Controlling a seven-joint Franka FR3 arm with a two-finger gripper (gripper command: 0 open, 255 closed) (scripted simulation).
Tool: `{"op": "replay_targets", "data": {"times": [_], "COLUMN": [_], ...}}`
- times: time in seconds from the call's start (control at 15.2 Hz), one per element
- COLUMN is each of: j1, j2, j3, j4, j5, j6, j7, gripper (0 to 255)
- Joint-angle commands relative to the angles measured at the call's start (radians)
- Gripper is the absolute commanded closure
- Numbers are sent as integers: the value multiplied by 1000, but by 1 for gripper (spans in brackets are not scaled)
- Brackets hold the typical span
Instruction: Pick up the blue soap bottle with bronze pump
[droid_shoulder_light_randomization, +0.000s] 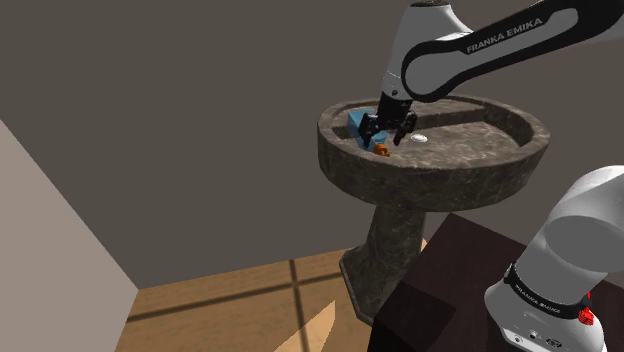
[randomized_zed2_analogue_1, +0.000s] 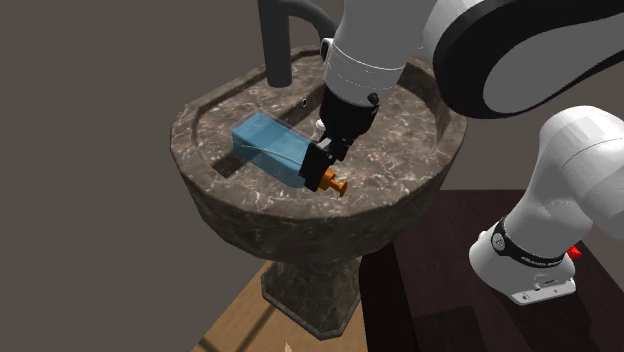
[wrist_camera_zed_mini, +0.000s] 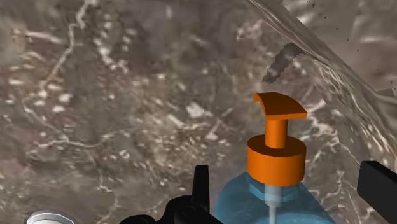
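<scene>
A clear blue soap bottle (randomized_zed2_analogue_1: 268, 148) with an orange-bronze pump (randomized_zed2_analogue_1: 338, 184) lies on its side in the dark marbled sink (randomized_zed2_analogue_1: 300, 225), pump pointing toward the basin's near rim. My black gripper (randomized_zed2_analogue_1: 325, 165) is down at the bottle's neck end. In the wrist view the pump (wrist_camera_zed_mini: 277, 149) and the blue shoulder (wrist_camera_zed_mini: 242, 203) sit between my two fingers, which stand apart on either side without touching it; the gripper (wrist_camera_zed_mini: 289, 172) is open. In the shoulder view the bottle (droid_shoulder_light_randomization: 357, 122) lies at the basin's left side, under the gripper (droid_shoulder_light_randomization: 391, 137).
The sink (droid_shoulder_light_randomization: 440, 175) stands on a stone pedestal (droid_shoulder_light_randomization: 385, 255) over a wooden floor. A pale drain (droid_shoulder_light_randomization: 419, 138) lies in the basin's middle, and a dark faucet (randomized_zed2_analogue_1: 272, 40) rises at the back rim. The dark stand (droid_shoulder_light_randomization: 450, 285) is beside the pedestal.
</scene>
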Motion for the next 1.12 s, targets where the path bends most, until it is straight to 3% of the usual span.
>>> {"op": "replay_targets", "data": {"times": [0.0,0.13,0.2,0.73,1.06], "j1": [3,4,5,3,5], "j2": [26,26,30,28,4], "j3": [7,6,9,5,3], "j4": [-20,-20,-13,-23,18], "j5": [-1,-1,-1,-2,0], "j6": [18,18,15,24,-42], "j7": [3,3,7,2,-1], "gripper": [0,0,255,255,255]}}
